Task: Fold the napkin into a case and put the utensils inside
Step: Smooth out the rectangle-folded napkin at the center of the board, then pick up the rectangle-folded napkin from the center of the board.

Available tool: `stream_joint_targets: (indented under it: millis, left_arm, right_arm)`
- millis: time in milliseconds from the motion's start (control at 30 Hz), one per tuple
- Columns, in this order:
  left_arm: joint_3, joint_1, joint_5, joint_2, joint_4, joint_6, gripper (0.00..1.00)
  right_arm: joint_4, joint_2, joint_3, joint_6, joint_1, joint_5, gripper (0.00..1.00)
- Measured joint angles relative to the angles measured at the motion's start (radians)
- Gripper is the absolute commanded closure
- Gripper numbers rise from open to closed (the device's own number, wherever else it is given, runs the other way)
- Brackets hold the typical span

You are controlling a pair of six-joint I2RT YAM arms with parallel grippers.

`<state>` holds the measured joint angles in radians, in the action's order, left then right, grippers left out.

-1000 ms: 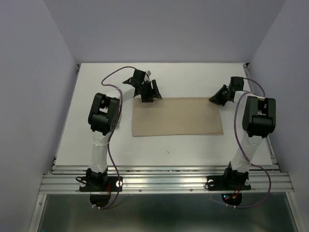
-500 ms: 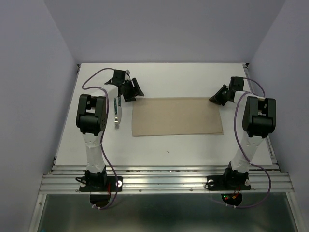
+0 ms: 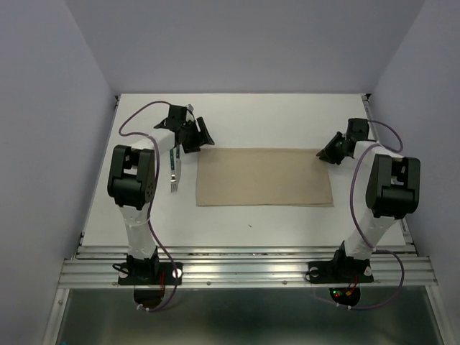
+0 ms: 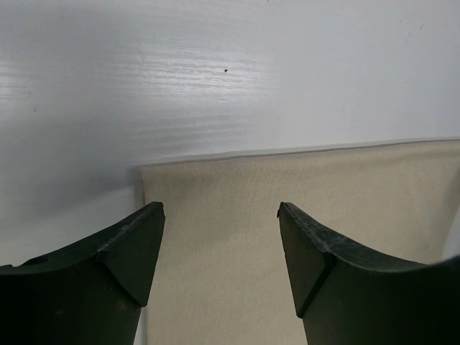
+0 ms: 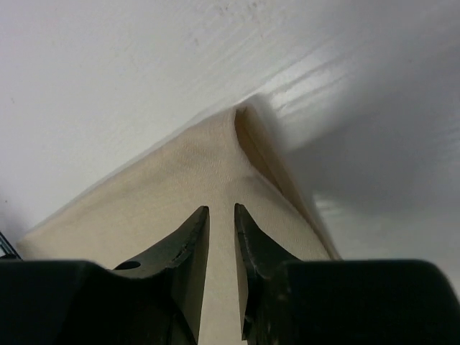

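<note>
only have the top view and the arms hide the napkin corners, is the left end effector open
Observer: Yes. The left wrist view shows the left end effector open, jaws wide, framing the napkin at its corner.
Operator: and the right one, holding cloth
Observer: The right end effector has its jaws nearly together with a slim gap. I cannot tell if cloth is pinched.
Operator: is that corner flat
Observer: No. In the right wrist view the cloth there rises into a ridge.

One napkin, two arms, utensils beside the napkin.
</note>
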<state>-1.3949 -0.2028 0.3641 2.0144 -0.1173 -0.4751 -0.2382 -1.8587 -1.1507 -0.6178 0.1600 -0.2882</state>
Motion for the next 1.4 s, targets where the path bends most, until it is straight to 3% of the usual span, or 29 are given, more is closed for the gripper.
stream_joint_targets:
  millis: [333, 633, 833, 1233, 1300, 1400]
  left_arm:
    - [0.030, 0.000, -0.109, -0.241, -0.091, 0.034, 0.23]
    - [0.203, -0.018, -0.149, -0.323, -0.167, 0.029, 0.23]
    - [0.277, -0.054, -0.194, -0.341, -0.188, 0.010, 0.23]
    - [0.327, -0.077, -0.242, -0.395, -0.205, -0.005, 0.23]
    - [0.327, -0.077, -0.248, -0.396, -0.206, -0.005, 0.23]
    - [0.327, -0.077, -0.251, -0.396, -0.211, -0.004, 0.23]
  right_arm:
    - [-0.086, 0.285, 0.137, 0.052, -0.080, 0.080, 0.64]
    - [-0.200, 0.321, 0.180, 0.117, -0.166, 0.263, 0.34]
    - [-0.242, 0.321, 0.180, 0.135, -0.161, 0.386, 0.30]
    - [-0.238, 0.188, 0.172, 0.154, -0.159, 0.478, 0.32]
    - [-0.233, 0.179, 0.166, 0.158, -0.156, 0.485, 0.36]
    - [-0.221, 0.167, 0.157, 0.168, -0.148, 0.492, 0.57]
